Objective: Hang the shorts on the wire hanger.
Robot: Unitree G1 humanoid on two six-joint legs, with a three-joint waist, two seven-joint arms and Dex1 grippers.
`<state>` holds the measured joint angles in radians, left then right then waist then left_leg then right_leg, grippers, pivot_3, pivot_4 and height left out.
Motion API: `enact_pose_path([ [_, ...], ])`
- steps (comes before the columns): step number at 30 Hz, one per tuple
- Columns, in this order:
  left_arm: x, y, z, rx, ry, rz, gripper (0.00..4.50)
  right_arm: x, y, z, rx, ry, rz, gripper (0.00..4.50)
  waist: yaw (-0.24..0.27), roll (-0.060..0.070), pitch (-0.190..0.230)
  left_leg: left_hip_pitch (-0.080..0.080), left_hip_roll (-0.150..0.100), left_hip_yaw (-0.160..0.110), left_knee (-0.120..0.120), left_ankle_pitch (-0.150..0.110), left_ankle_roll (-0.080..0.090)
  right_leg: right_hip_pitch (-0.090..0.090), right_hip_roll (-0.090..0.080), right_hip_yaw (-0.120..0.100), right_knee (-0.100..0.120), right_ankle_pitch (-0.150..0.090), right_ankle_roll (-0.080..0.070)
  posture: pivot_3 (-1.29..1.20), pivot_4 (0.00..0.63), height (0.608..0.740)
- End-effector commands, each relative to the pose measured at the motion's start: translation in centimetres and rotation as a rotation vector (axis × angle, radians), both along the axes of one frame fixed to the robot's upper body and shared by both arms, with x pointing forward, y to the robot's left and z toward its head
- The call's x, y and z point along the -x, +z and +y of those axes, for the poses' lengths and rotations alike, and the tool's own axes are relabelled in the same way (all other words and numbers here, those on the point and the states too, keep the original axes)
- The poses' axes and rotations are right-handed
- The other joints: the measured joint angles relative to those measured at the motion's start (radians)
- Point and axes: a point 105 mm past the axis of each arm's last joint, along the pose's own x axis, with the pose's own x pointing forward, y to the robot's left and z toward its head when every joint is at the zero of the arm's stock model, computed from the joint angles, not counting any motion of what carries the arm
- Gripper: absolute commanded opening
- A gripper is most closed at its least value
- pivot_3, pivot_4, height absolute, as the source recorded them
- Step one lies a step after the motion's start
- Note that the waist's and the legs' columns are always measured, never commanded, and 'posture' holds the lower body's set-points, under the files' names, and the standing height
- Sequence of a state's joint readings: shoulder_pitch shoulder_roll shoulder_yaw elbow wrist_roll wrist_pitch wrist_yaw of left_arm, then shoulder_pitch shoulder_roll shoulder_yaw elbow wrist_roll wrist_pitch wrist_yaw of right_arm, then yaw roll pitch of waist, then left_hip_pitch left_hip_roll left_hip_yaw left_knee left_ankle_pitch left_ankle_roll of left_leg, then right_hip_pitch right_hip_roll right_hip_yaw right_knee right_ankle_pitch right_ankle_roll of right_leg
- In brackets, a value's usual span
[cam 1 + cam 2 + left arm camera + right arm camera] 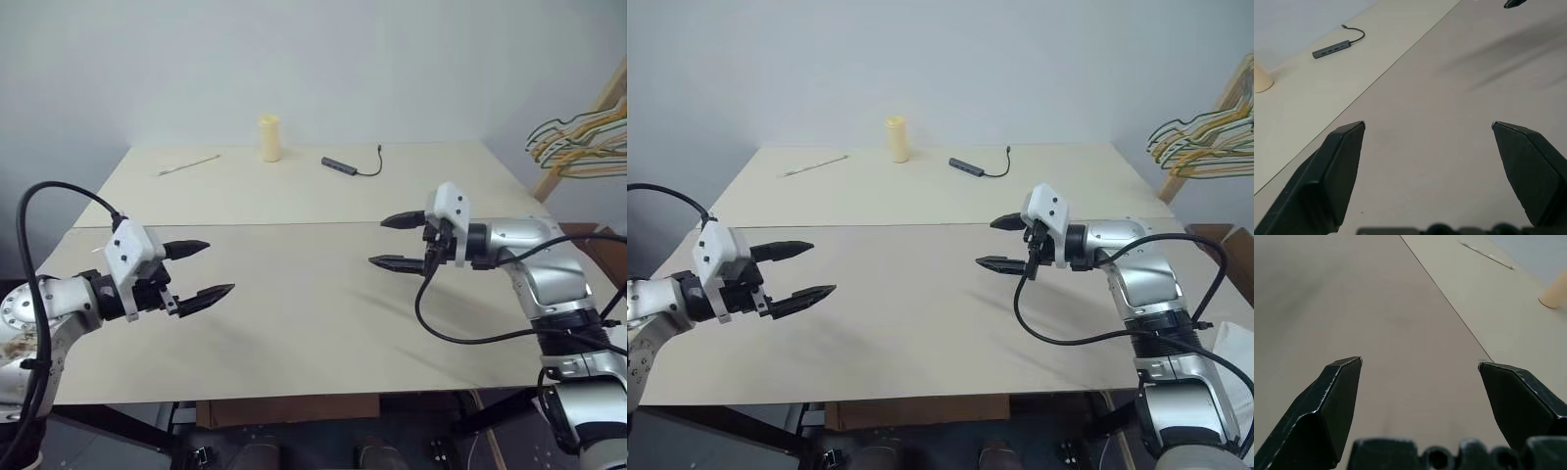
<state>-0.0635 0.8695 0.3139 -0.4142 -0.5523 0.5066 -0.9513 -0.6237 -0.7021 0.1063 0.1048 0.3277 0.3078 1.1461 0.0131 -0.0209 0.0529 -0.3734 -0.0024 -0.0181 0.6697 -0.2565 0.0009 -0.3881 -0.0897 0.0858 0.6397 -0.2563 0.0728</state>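
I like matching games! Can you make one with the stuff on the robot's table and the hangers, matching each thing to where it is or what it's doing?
Things:
1. yellow cylinder
2. grey USB hub
3. coloured hangers
4. left gripper

Places or states:
A. off the table's right side, by a wooden rack
B. open over the near part of the table, holding nothing
C. standing upright at the far edge
D. lying flat near the far edge, with a short dark cable

Pairs: 1-C, 2-D, 3-A, 4-B
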Motion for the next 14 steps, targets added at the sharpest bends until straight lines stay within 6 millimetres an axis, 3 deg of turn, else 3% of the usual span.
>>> enact_pose_path([
  [1, 0.2, 0.8, -0.5, -0.004, -0.016, -0.030, 4.50, 0.3, 1.4, -0.2, -0.002, 0.001, -0.062, 4.44, -0.002, 0.000, 0.000, 0.000, 0.000, 0.000, 0.000, 0.000, 0.000, 0.000, 0.000, 0.000, 0.000, 0.000, 0.000, 0.08, 0.009, 0.740],
  [14, 0.8, 0.9, 0.1, 0.012, 0.045, -0.032, 4.50, 0.2, 0.8, 0.9, 0.003, 0.056, -0.049, 4.44, 0.000, 0.000, 0.000, 0.000, 0.000, 0.000, 0.000, 0.000, 0.000, 0.000, 0.001, 0.000, 0.000, 0.000, 0.000, 0.14, 0.017, 0.740],
])
